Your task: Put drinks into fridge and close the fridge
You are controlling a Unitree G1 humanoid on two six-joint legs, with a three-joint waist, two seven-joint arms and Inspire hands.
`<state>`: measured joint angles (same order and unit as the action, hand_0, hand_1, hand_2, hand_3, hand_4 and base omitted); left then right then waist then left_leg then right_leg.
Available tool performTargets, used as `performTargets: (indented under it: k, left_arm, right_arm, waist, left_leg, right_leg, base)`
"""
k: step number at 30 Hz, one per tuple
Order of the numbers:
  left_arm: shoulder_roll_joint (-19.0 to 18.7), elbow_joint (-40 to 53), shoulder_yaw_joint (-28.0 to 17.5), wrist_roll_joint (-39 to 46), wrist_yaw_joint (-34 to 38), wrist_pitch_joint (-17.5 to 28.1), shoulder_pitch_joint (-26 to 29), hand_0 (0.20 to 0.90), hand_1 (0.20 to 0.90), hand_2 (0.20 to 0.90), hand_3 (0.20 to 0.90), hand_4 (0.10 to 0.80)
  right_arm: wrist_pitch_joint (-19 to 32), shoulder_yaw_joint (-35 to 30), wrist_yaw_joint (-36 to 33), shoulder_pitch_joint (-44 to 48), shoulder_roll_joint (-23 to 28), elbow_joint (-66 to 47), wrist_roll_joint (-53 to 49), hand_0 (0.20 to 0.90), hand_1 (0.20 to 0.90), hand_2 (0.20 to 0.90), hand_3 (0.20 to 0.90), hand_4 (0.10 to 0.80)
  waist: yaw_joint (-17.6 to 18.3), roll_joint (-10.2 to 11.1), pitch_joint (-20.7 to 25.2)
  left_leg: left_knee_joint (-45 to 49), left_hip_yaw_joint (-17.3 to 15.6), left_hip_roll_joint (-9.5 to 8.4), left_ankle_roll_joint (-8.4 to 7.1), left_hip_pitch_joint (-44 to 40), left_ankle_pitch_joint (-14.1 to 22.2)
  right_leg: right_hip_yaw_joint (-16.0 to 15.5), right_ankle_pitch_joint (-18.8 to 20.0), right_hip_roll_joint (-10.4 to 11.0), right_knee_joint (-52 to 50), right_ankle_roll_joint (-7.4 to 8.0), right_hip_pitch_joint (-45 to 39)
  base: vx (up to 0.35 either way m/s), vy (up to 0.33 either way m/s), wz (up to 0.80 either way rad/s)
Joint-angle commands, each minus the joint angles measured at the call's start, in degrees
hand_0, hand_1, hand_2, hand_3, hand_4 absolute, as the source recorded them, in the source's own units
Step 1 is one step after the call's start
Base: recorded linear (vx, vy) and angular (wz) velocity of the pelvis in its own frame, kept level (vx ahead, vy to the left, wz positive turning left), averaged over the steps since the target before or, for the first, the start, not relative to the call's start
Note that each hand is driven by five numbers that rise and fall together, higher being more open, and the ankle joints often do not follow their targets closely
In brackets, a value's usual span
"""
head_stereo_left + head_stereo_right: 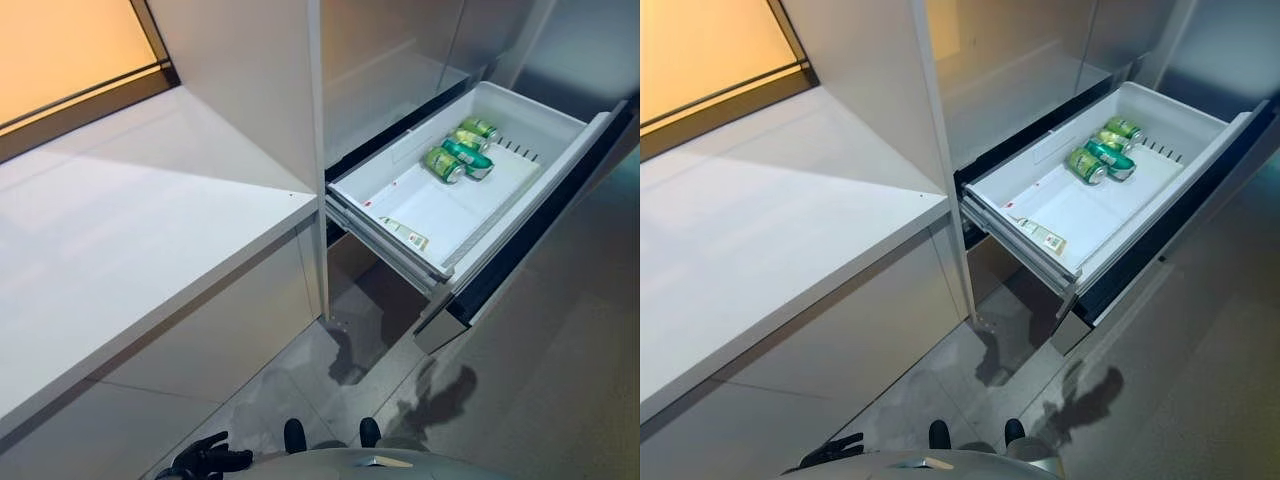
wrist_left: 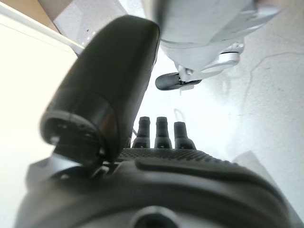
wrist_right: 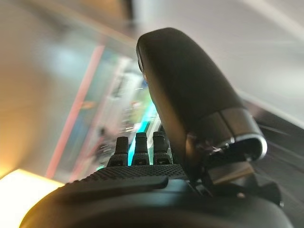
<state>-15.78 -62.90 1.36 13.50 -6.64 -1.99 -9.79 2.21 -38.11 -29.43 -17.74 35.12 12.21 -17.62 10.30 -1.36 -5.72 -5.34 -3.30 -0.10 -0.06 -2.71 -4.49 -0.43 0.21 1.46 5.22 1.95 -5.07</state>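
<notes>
Green cans [image 1: 459, 150] lie on their sides at the far end of the white fridge drawer [image 1: 400, 215], which is pulled out; they also show in the right eye view [image 1: 1102, 152]. My left hand [image 1: 208, 459] hangs low at the bottom of the view, far from the drawer, with relaxed fingers and nothing in it; its wrist view shows the thumb [image 2: 107, 90] and straight fingers [image 2: 161, 133]. My right hand [image 3: 156, 190] holds nothing, with its fingers straight and its thumb [image 3: 190, 90] raised.
A white counter [image 1: 120, 250] runs along the left, with white cabinet fronts [image 1: 200, 320] below. The drawer's dark front panel [image 1: 540, 215] juts out to the right. The grey tiled floor [image 1: 330, 380] lies below.
</notes>
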Motion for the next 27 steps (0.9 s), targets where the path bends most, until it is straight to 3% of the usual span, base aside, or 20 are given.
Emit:
performTargets:
  k: [1,7,10,16,23,27]
  left_arm:
    - [-2.66,-4.3,-3.15,-0.85,0.93,1.73,-1.26,0.9,0.9,0.9,0.9,0.8]
    - [-3.43,-4.08,-1.41,1.24,1.77,0.54,1.36,0.9,0.9,0.9,0.9,0.8]
    - [-4.6,-3.44,-0.3,3.57,3.78,-0.4,4.78,0.9,0.9,0.9,0.9,0.8]
    - [-7.13,0.01,0.22,7.94,6.74,-1.26,10.4,0.9,0.9,0.9,0.9,0.8]
    - [-8.26,3.39,1.24,7.68,11.14,-4.62,13.86,0.9,0.9,0.9,0.9,0.8]
    - [-9.06,3.62,2.13,7.09,11.61,-7.32,15.61,0.9,0.9,0.9,0.9,0.8]
  right_arm:
    - [8.72,-5.35,0.74,0.24,-0.44,0.99,-3.56,0.9,0.9,0.9,0.9,0.8]
    - [7.49,1.36,7.62,2.14,-0.84,7.78,-5.65,0.9,0.9,0.9,0.9,0.8]
    - [7.37,6.05,9.96,6.7,2.26,9.85,-3.91,0.9,0.9,0.9,0.9,0.8]
    - [5.54,14.9,11.03,17.25,5.83,8.26,-5.07,0.9,0.9,0.9,0.9,0.8]
    - [-0.11,23.65,15.16,25.93,8.87,6.37,-3.88,0.9,0.9,0.9,0.9,0.8]
    - [-2.74,28.71,16.65,31.95,10.48,7.18,-2.14,0.9,0.9,0.9,0.9,0.8]
  waist:
    - [-0.71,1.99,0.46]
    - [-0.43,1.45,-3.76]
    - [-1.01,1.44,-6.85]
    - [-2.63,2.06,-13.3]
    - [-5.34,2.94,-15.74]
    - [-6.44,3.14,-16.21]
  left_leg:
    - [5.59,-0.36,-1.37,1.85,-2.54,9.35]
    - [11.54,0.52,-2.12,2.77,-0.37,11.04]
    - [16.65,0.74,-2.82,3.22,3.61,12.33]
    - [28.09,0.19,-2.59,4.29,14.79,14.75]
    - [44.14,1.62,-3.69,5.8,24.03,21.35]
    - [48.15,2.19,-3.96,5.7,25.2,22.87]
  right_leg:
    - [0.79,-3.06,-0.67,-9.2,1.07,4.33]
    - [-0.24,-5.99,0.27,-17.08,-0.12,7.43]
    - [-0.31,-7.24,0.43,-21.01,-0.9,10.65]
    - [-1.03,-9.19,0.37,-30.72,-3.09,20.28]
    - [-2.41,-15.08,1.27,-45.23,-5.61,26.69]
    - [-2.93,-16.14,1.79,-48.19,-5.85,27.18]
  base:
    - [0.074,0.02,-0.09]
    - [0.038,0.029,-0.08]
    - [-0.041,-0.011,0.02]
    - [-0.206,-0.046,0.05]
    - [-0.043,-0.055,0.06]
    - [0.076,-0.022,0.11]
